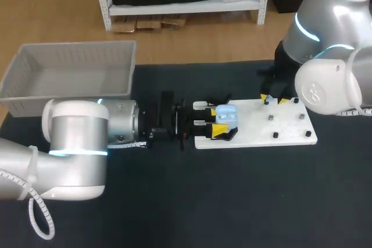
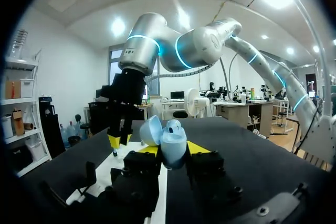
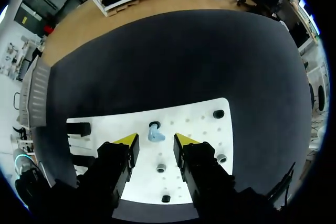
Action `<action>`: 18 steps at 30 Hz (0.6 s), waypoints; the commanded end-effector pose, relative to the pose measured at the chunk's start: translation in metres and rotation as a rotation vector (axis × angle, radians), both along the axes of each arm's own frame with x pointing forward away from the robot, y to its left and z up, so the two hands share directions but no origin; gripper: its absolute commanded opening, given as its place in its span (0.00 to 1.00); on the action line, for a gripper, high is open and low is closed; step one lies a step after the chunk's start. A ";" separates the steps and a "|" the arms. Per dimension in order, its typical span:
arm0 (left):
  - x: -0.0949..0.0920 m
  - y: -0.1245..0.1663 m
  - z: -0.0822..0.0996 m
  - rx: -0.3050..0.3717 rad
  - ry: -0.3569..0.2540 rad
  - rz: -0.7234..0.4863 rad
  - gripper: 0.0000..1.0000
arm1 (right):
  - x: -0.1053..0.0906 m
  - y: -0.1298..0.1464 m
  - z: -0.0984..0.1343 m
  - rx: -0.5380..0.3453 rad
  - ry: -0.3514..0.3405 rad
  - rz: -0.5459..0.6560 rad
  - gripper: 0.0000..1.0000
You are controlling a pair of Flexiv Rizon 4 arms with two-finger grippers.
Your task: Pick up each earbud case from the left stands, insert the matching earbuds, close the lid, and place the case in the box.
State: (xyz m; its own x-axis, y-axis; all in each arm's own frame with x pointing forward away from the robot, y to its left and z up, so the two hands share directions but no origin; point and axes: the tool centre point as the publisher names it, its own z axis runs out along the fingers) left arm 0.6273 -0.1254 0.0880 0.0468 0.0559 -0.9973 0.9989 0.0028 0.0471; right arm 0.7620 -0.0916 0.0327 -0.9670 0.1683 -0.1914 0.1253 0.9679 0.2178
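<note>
A light blue earbud case (image 1: 225,114) with its lid up is held in my left gripper (image 1: 218,122), which is shut on it over the left end of the white board (image 1: 290,137). The left wrist view shows the case (image 2: 171,141) between the yellow tips, lid tilted back. My right gripper (image 1: 273,100) hangs over the board's far edge. In the right wrist view a small blue earbud (image 3: 155,134) sits on the board (image 3: 202,129) between the fingers of my right gripper (image 3: 155,140). The fingers stand a little apart from it on both sides.
A grey bin (image 1: 70,74) stands at the back left of the table. Small black pegs (image 1: 275,135) dot the board. Black stands (image 1: 167,111) sit on the left end of the board, by my left gripper's fingers.
</note>
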 end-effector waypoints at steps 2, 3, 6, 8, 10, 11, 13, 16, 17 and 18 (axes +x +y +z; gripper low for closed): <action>-0.001 -0.001 0.000 0.000 -0.002 0.008 0.00 | 0.005 0.001 -0.002 0.001 0.015 0.002 0.36; -0.001 -0.001 0.000 0.000 -0.002 0.008 0.00 | 0.005 0.001 -0.003 0.001 0.016 0.002 0.35; -0.001 -0.001 0.000 0.000 -0.002 0.008 0.00 | 0.004 0.000 -0.003 0.007 0.023 -0.002 0.33; -0.001 -0.001 0.000 0.000 -0.002 0.008 0.00 | 0.004 -0.001 -0.003 0.009 0.024 -0.003 0.33; -0.001 -0.001 0.000 0.000 -0.002 0.008 0.00 | 0.004 0.000 -0.003 0.008 0.026 -0.002 0.32; -0.001 -0.001 0.000 0.000 -0.002 0.008 0.00 | 0.003 0.000 -0.004 0.008 0.027 -0.002 0.31; -0.001 -0.001 0.000 0.000 -0.002 0.008 0.00 | 0.002 0.000 -0.004 0.007 0.028 0.000 0.30; -0.001 -0.001 0.000 0.000 -0.002 0.008 0.00 | 0.003 0.001 -0.005 0.005 0.032 0.001 0.29; -0.001 -0.001 0.000 0.000 -0.002 0.008 0.00 | 0.003 0.002 -0.005 0.004 0.034 0.002 0.29; -0.001 -0.001 0.000 0.000 -0.002 0.008 0.00 | 0.003 0.002 -0.005 0.004 0.034 0.002 0.29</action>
State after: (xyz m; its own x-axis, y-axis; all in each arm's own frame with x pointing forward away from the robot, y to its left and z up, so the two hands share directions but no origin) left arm 0.6273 -0.1254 0.0880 0.0468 0.0559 -0.9973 0.9989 0.0028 0.0471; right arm 0.7633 -0.0907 0.0277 -0.9727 0.1676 -0.1608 0.1304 0.9670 0.2189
